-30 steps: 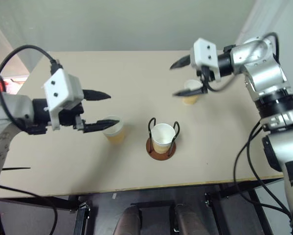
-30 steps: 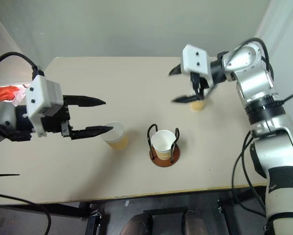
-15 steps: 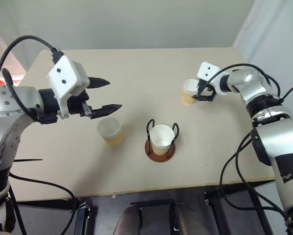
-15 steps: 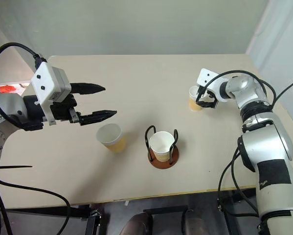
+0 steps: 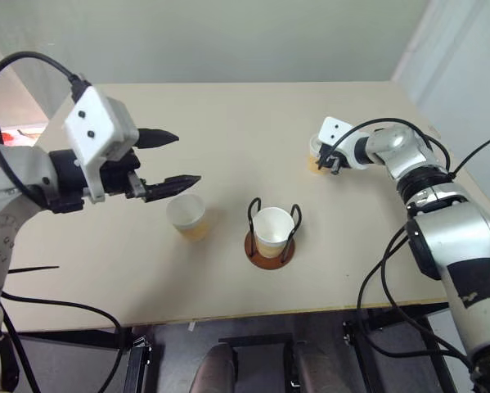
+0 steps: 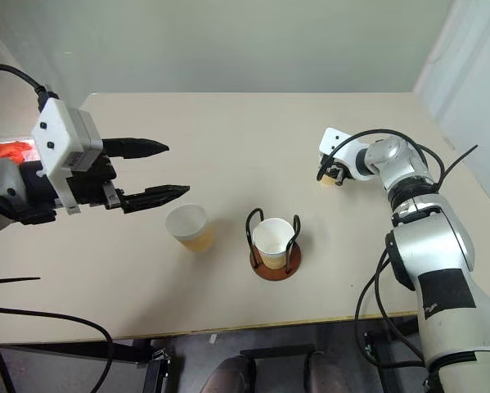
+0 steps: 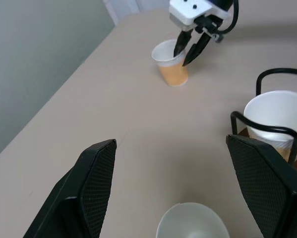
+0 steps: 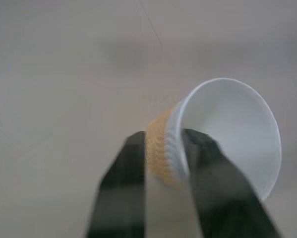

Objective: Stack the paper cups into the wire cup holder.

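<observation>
Desk (image 5: 228,115): carries all the cups and the holder.
Holder (image 5: 270,246): between my hands, one cup (image 5: 273,229) already seated inside.
Left hand (image 5: 168,162): wide, holding nothing; a loose cup (image 5: 186,215) stands just below its fingertips.
Right hand (image 7: 190,45): came down and is closing on the far cup's wall, one finger inside; lifting comes next, I judge.
Hidden: from above, my right hand covers most of that cup.

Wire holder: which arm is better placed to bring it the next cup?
Right. Its end effector is closing on the far cup's wall, one finger inside. The left end effector hangs open above the near cup, gripping nothing.
</observation>
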